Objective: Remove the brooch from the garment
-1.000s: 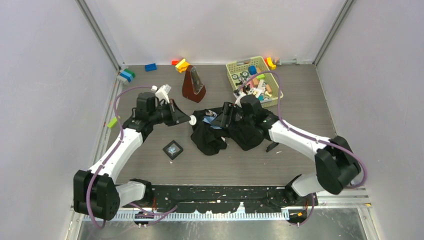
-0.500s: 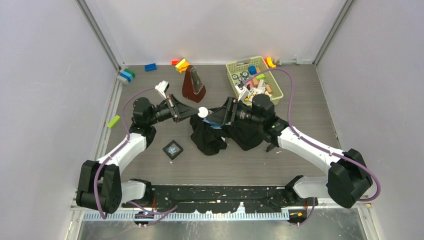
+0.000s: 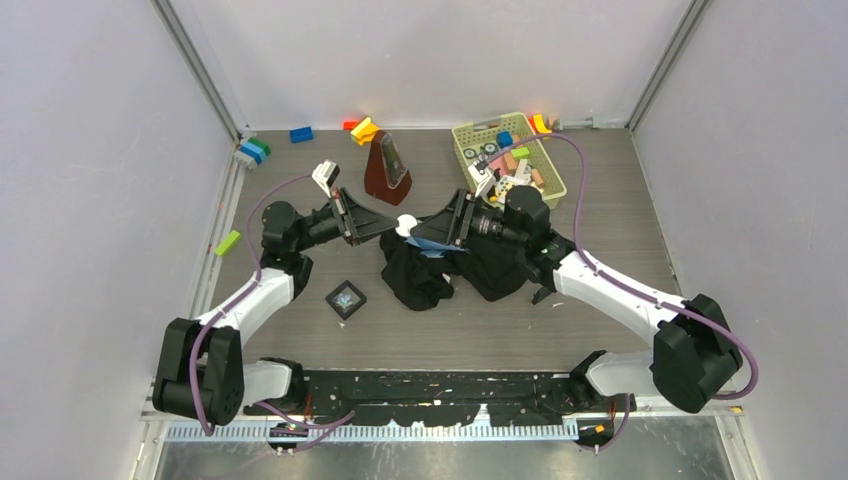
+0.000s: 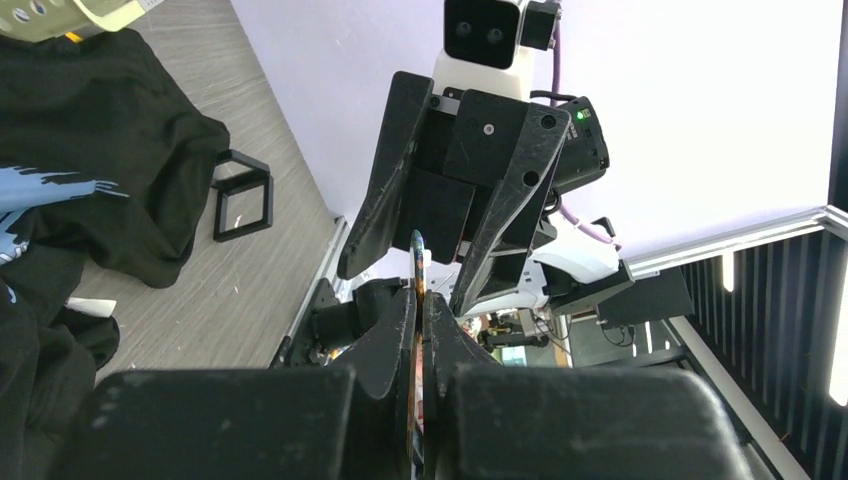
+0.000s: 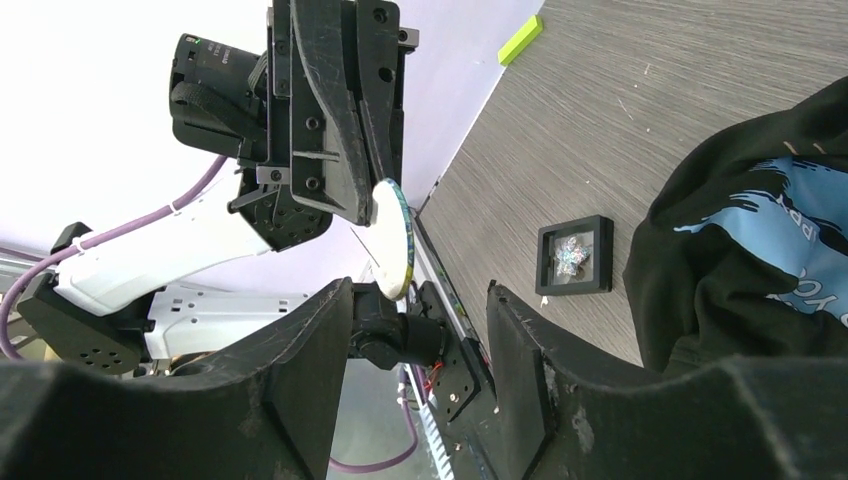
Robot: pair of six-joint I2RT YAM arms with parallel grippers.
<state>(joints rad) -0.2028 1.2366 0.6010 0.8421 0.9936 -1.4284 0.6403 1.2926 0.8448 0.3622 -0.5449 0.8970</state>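
The brooch (image 3: 405, 226) is a round white disc, held in the air above the table. My left gripper (image 3: 392, 224) is shut on it; in the left wrist view it shows edge-on (image 4: 418, 262) between my fingertips. It also shows in the right wrist view (image 5: 392, 240). My right gripper (image 3: 428, 232) is open and empty, facing the brooch from the right, its jaws (image 5: 418, 300) just short of the disc. The garment (image 3: 470, 270), black with a blue print, lies crumpled on the table below both grippers.
A small black display box (image 3: 346, 298) lies left of the garment. A brown metronome (image 3: 386, 167) stands behind it. A green basket (image 3: 460, 135) of small items sits back right. Coloured blocks (image 3: 364, 129) lie along the back wall. A black frame (image 3: 545, 293) lies right of the garment.
My left gripper has carried the brooch up and to the right. My right gripper has lifted off the garment and turned to face it, open.
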